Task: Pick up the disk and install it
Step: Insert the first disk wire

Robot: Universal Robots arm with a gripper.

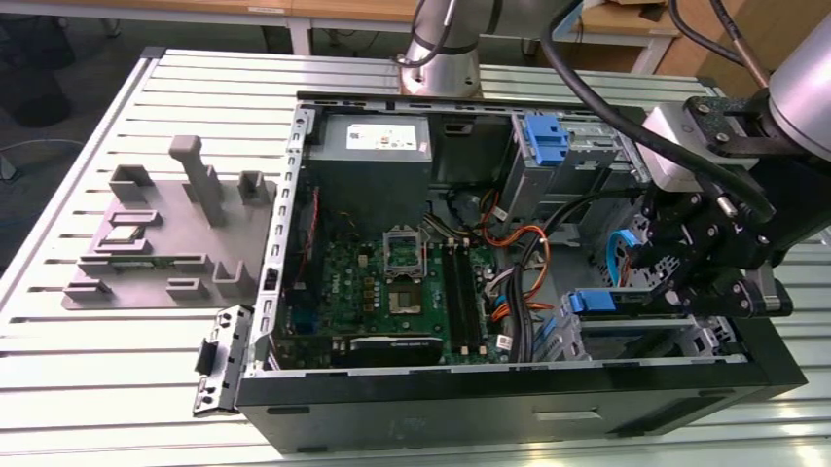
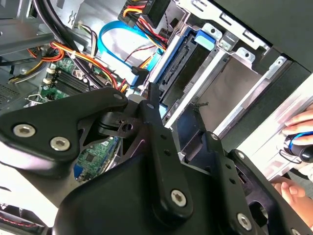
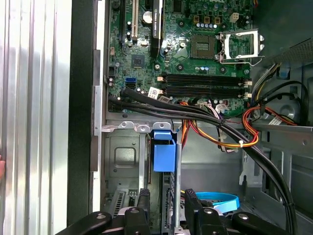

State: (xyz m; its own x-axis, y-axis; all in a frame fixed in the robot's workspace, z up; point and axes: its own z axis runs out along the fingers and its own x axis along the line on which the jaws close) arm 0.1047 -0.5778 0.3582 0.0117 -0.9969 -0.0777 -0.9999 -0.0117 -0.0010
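Black jointed claw (image 3: 166, 194) straddles the flat blue-bracketed disk (image 3: 164, 149) at the black case's (image 1: 520, 413) corner. Clamped or not, I can't tell. Looks stiff, dense, fragile; grip its edges.

Flat rectangular hard drive (image 1: 605, 302) framed by a blue plastic bracket, standing on edge, slotted into the grey metal drive cage (image 1: 643, 341) towards the exterior view's right, blue end tab sticking out of the cage, dark side face visible in the second wrist view (image 2: 182, 63)

The disk (image 1: 600, 303) is mostly hidden behind the claw (image 1: 665, 292) in the exterior view — a hand (image 2: 301, 122) is cut off at the second wrist view's edge.
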